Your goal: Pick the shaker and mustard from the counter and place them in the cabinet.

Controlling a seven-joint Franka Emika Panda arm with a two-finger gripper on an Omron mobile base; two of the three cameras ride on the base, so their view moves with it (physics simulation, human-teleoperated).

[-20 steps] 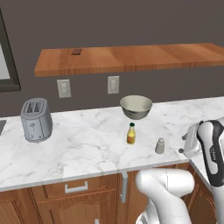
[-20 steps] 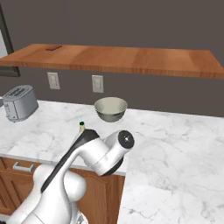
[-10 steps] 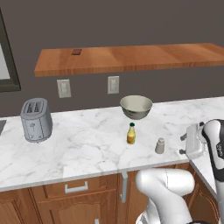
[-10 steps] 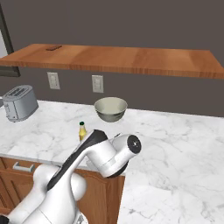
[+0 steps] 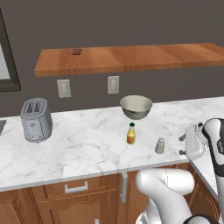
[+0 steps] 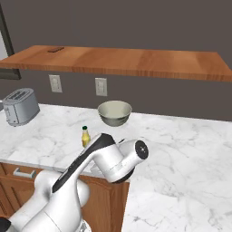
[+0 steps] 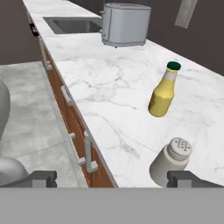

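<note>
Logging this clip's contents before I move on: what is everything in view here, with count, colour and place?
shaker: one, grey-silver, upright on the counter near its front edge, right of the mustard
mustard: one, yellow with dark green cap, upright on the counter in front of the bowl
bowl: one, pale grey-green, on the counter toward the wall
toaster: one, silver, on the counter at the left
counter: one, white marble with grey veins, over brown drawers
cabinet: one, brown wood, on the wall above the counter
outlets: two, white, on the wall under the cabinet
sink: one, dark, beyond the toaster
claw: one, dark tips set wide, off the counter's front edge near the shaker
</note>
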